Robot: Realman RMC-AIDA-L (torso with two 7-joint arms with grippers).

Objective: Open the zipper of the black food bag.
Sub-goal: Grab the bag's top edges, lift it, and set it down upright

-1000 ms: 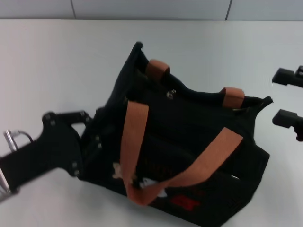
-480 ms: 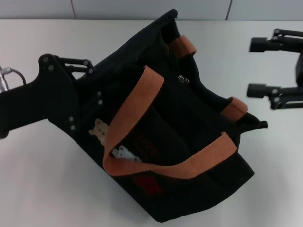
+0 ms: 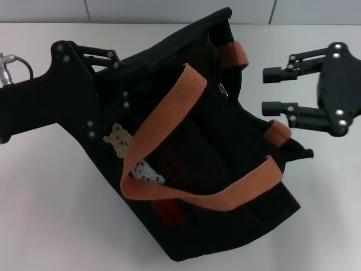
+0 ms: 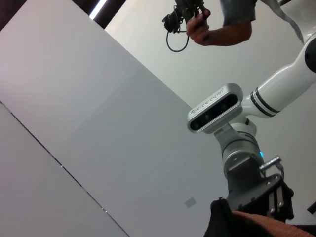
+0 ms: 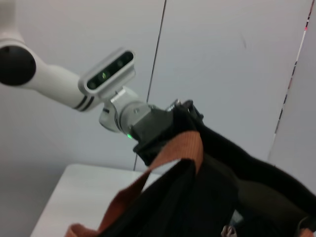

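Black fabric food bag (image 3: 214, 169) with two orange-brown webbing straps sits in the middle of the white table (image 3: 51, 214), tipped and lifted at its left end. Your left gripper (image 3: 104, 84) is clamped onto that left end of the bag. Your right gripper (image 3: 269, 90) hangs just right of the bag's top, fingers spread, not touching anything. The zipper (image 3: 224, 90) shows only as a small silver pull near the far strap; you cannot tell how far it has travelled, and nothing grips it. As far as I can judge, the bag is steadied; catching the pull and drawing it along the seam is left.
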